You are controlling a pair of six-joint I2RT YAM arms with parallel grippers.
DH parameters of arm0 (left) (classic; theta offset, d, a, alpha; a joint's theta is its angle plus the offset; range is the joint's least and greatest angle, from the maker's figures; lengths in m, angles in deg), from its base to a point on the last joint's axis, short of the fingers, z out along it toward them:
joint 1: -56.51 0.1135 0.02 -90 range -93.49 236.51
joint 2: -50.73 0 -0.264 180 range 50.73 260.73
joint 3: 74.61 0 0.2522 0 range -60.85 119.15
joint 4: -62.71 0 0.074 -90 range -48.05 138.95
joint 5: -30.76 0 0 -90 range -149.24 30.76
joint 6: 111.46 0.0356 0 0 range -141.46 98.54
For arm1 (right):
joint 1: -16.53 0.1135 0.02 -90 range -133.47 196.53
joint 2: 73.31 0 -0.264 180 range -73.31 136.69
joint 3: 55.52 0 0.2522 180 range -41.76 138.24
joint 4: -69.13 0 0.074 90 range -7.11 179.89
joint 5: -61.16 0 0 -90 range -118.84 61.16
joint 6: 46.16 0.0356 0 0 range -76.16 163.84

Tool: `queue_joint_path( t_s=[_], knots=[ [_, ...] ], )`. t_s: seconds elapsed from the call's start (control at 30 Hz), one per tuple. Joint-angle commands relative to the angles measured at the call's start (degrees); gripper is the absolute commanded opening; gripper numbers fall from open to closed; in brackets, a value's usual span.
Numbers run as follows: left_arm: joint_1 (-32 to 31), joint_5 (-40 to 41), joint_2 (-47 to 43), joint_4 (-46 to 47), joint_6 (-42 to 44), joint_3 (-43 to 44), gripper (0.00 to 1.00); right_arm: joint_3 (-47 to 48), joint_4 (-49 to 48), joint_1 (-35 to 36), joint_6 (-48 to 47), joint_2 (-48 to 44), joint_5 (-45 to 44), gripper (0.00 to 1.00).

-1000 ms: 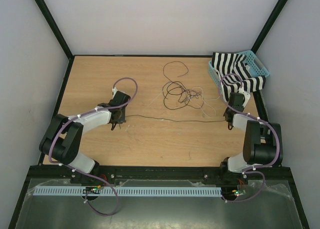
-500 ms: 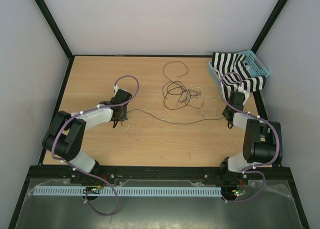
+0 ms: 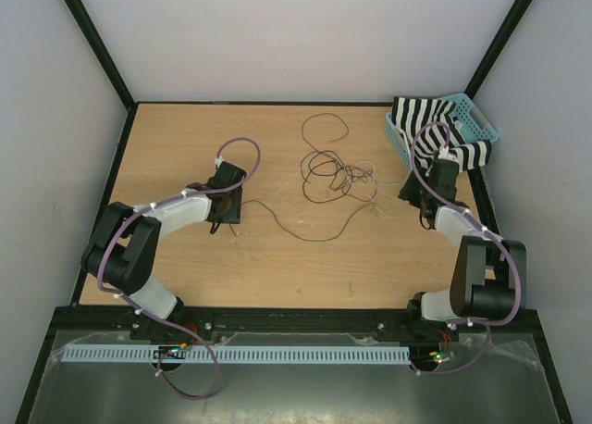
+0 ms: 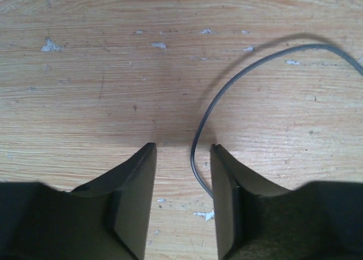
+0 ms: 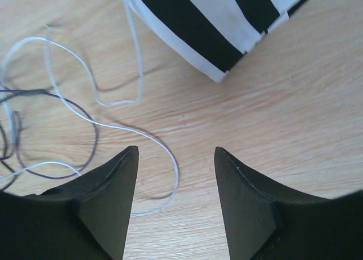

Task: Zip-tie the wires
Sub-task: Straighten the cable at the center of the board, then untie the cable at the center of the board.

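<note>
Left claw (image 4: pixel 182 148) now spread, wire (image 4: pixel 283 51) slack

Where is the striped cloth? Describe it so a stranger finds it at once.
Go to the far right corner of the wooden table, where a light blue basket stands. The cloth spills out over its near rim; nothing else here has bold black and white stripes.

wire (image 4: pixel 199 126) near end: hid behind L hand (image 4: pixel 183 152) finger | striped cloth (image 5: pixel 193 21): cut off, top edge
</note>
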Motion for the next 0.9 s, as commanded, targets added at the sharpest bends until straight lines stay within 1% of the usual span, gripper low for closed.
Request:
queue_joint_path(
  t_s=[0.0,0.1,0.37,0.47,0.63,0.73,0.87],
  knots=[
    [-0.04,-1.21,-0.34,-3.92,-0.43,1.96,0.49,3.02,1.27,-0.22,1.22,-3.82,5.1,0.68],
    [0.2,-1.59,-2.21,-4.47,-0.94,2.52,0.64,4.11,1.84,-0.17,1.66,-5.98,7.38,0.7],
    [1.44,-0.01,-9.29,-5.99,-1.16,4.15,0.98,6.97,3.05,0.65,0.63,-9.44,14.78,0.69],
    [2.05,-0.06,-12.6,-6.55,-1.07,4.62,0.99,7.75,3.4,2.97,-0.15,-8.7,15.59,0.65],
    [2.16,-1.57,-19.19,-6.96,-0.18,5.57,0.99,8.7,1.74,7.82,1.04,-5.91,17.06,0.64],
    [2.16,-4.49,-23.46,-6.71,1.14,6.04,0.99,9.09,-1.03,10.31,3.21,-4.06,18.0,0.63],
    [2.08,-7.97,-28.95,-5.1,2.22,5.76,0.99,11.21,-1.96,13.11,4.3,-0.21,16.4,0.61]
  ],
)
